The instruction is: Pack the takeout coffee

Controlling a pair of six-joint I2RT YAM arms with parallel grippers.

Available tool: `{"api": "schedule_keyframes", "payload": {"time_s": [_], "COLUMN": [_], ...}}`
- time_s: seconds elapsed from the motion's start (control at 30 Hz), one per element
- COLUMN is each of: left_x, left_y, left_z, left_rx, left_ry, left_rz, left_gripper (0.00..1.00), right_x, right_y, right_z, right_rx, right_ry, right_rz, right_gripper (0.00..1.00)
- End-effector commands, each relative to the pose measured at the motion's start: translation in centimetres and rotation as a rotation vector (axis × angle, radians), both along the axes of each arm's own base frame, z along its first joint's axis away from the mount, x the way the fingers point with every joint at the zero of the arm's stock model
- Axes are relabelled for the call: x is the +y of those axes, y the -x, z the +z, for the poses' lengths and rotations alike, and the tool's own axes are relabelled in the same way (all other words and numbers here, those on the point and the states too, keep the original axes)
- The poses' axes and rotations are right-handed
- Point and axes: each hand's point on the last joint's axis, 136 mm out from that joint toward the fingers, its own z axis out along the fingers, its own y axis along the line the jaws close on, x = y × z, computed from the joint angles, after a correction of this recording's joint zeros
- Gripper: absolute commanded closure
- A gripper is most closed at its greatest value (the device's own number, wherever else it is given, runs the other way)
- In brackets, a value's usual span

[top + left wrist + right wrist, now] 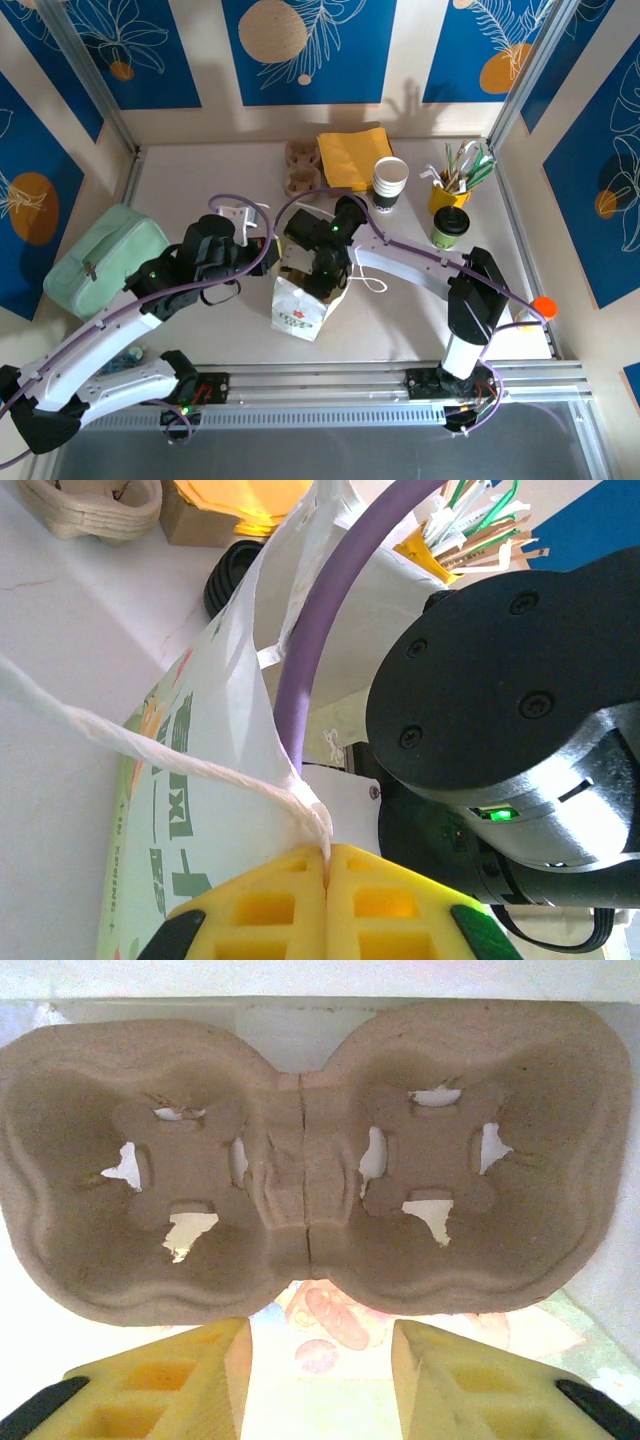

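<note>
My left gripper (327,865) pinches the twine handle (150,742) of the bag (298,312), right gripper (320,1360) hangs spread and empty over the pulp carrier (300,1160) seated inside; takeout coffee (450,227) stands by the yellow stirrer pot (447,192), so I reckon fetching it comes next.

Enclosure and work surface, seen from above. The cream walls (220,120) carry blue panels (350,60) printed with white leaf outlines and with orange and tan discs. Aluminium posts (90,80) rise slanting from the two back corners. The white tabletop (180,180) is brightly and evenly lit; faint shadows fall on the back wall. A ribbed metal rail (330,378) borders the near edge, with a dark grey surface (300,455) beyond it.
</note>
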Motion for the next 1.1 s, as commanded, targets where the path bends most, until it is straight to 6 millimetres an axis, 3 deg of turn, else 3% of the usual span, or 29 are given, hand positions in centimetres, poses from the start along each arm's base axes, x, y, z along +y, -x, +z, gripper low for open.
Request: {"api": "schedule_keyframes", "payload": {"time_s": [0.0,0.43,0.8,1.07], "left_x": [1.2,1.9,3.1,3.3], "left_y": [-0.1,0.7,1.1,1.3], "left_z": [-2.1,0.9,3.0,4.1], "left_rx": [0.019,-0.079,-0.139,-0.169], "left_ry": [-0.070,-0.042,-0.032,-0.031], "left_rz": [0.033,-0.005,0.016,0.004], "left_gripper": [0.99,0.77,0.56,0.50], "right_x": [1.3,0.8,1.9,2.3], "right_y": [1.1,0.5,0.2,0.2], "right_z": [4.4,3.3,7.2,9.7], "right_rx": [-0.018,-0.015,-0.075,-0.111], "right_ry": [-0.138,-0.085,-0.192,-0.250], "right_rz": [0.086,0.063,0.108,0.126], "right_gripper": [0.59,0.59,0.59,0.56]}}
